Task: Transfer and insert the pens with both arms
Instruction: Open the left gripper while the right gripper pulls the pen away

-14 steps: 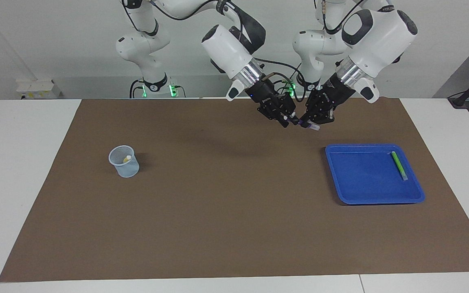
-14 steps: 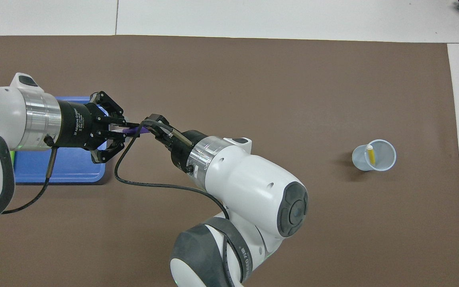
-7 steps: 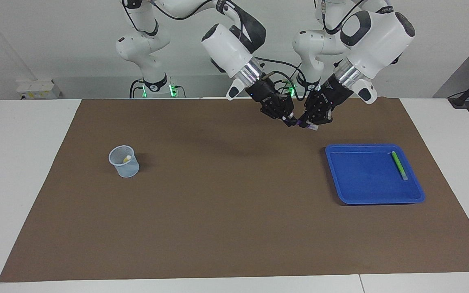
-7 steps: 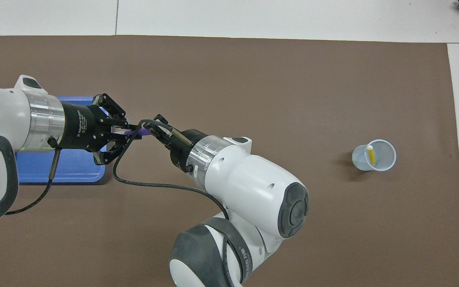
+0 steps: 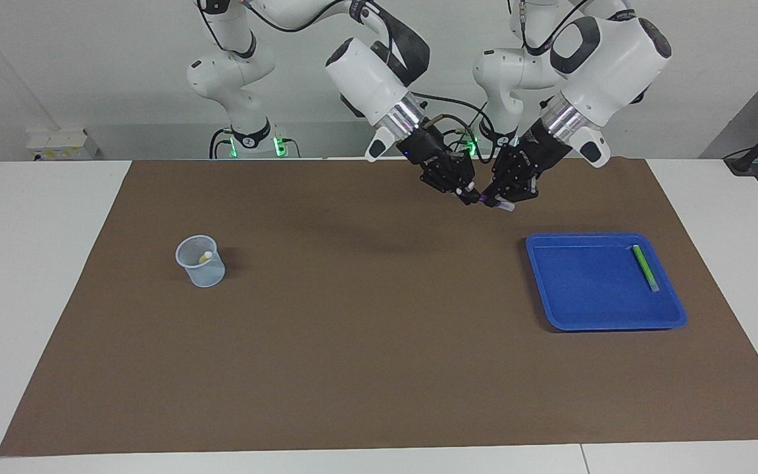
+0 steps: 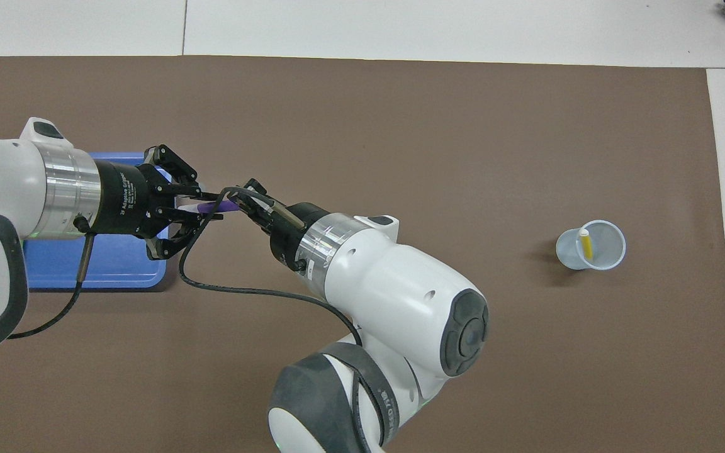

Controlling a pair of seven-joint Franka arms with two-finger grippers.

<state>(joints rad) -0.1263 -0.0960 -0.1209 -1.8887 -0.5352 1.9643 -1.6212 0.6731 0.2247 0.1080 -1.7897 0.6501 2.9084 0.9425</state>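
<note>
A purple pen (image 5: 486, 201) (image 6: 213, 207) hangs level in the air between both grippers, its pale cap (image 5: 506, 206) toward the left arm. My right gripper (image 5: 468, 193) (image 6: 240, 202) is shut on the pen's purple end. The left gripper (image 5: 501, 199) (image 6: 191, 206) is around the cap end. Both are over the brown mat (image 5: 379, 342), beside the blue tray (image 5: 583, 309) (image 6: 85, 270). A green pen (image 5: 645, 268) lies in the tray along its edge toward the left arm's end; the overhead view hides it. The yellow pen (image 5: 204, 257) (image 6: 585, 243) stands in a clear cup (image 5: 209, 276) (image 6: 618, 246).
The cup stands toward the right arm's end of the table, the tray toward the left arm's end. A black cable (image 6: 243, 290) loops from the right wrist over the pen. White table (image 5: 37, 263) borders the mat.
The right gripper has closed on the purple pen's free end. Both wrists shifted only slightly; the pen stays where it was.
</note>
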